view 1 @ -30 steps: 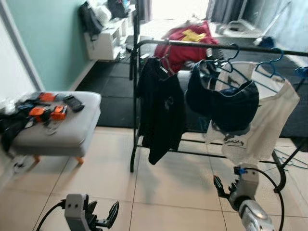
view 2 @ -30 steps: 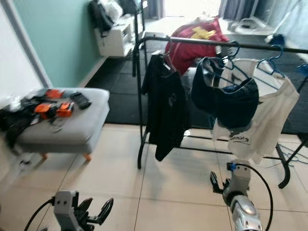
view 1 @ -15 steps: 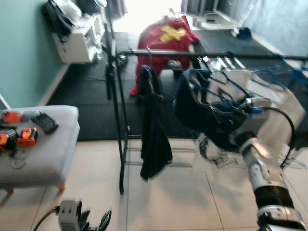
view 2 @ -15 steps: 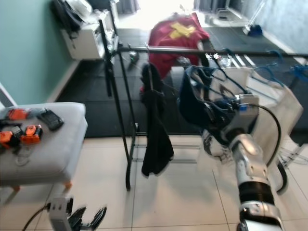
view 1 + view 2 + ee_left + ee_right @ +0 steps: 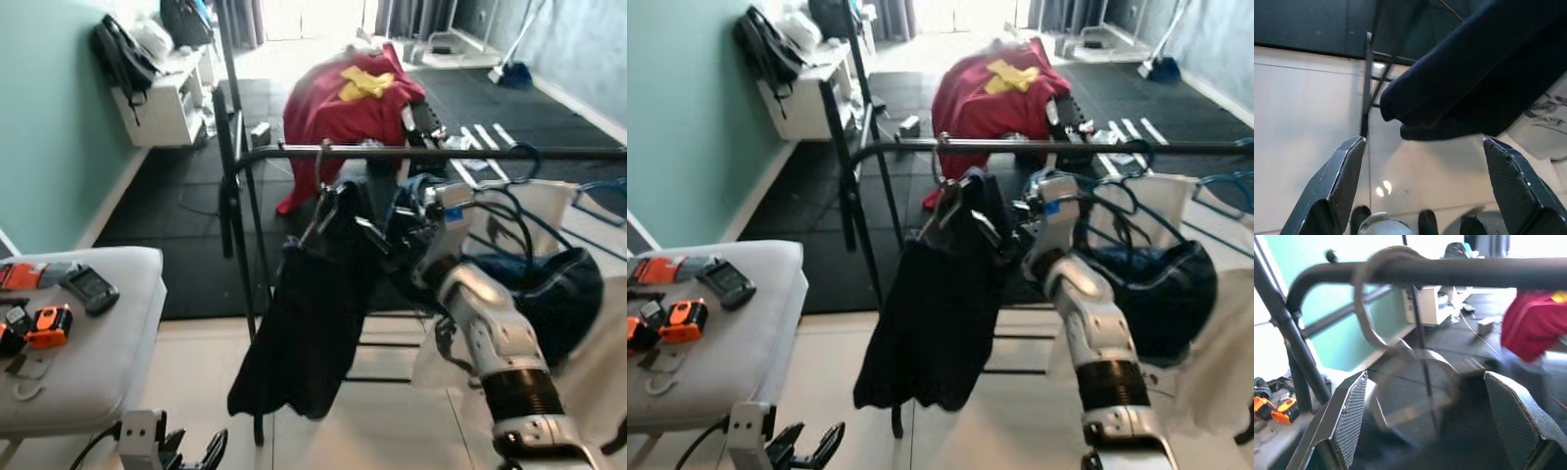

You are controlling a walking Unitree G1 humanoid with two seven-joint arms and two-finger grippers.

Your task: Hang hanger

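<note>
- The hanger (image 5: 328, 206) is a dark one with a grey metal hook (image 5: 1369, 308) looped over the black rail (image 5: 441, 153) of the clothes rack, near the rail's rounded corner at about ten o'clock from the robot's raised arm.
- A black garment (image 5: 309, 333) hangs from the hanger, swung out at a tilt, its hem kicked toward seven o'clock over the pale tiled floor (image 5: 196, 372).
- The right gripper (image 5: 392, 240) is lifted to the rail's height, right up against the hanger's shoulder and the garment's collar; in the right wrist view its two black fingers (image 5: 1347, 416) stand wide apart, with the hook and the hanger's neck blurred between them.
- Whether a finger actually touches the hanger is hard to say: the dark cloth swallows the tips in the head views.
- The left gripper (image 5: 191, 455) hangs low at six o'clock, its fingers (image 5: 1339, 181) spread open on nothing, the garment's hem above them.
- At three o'clock of the hanger a navy garment (image 5: 549, 294) and a white shirt (image 5: 588, 382) hang on blue hangers, partly covered by the silver arm.
- A grey ottoman (image 5: 88, 362) with orange and black gadgets sits at nine o'clock, cut by the frame edge.
- A red cloth (image 5: 343, 98) lies draped at twelve o'clock beyond the rack.
</note>
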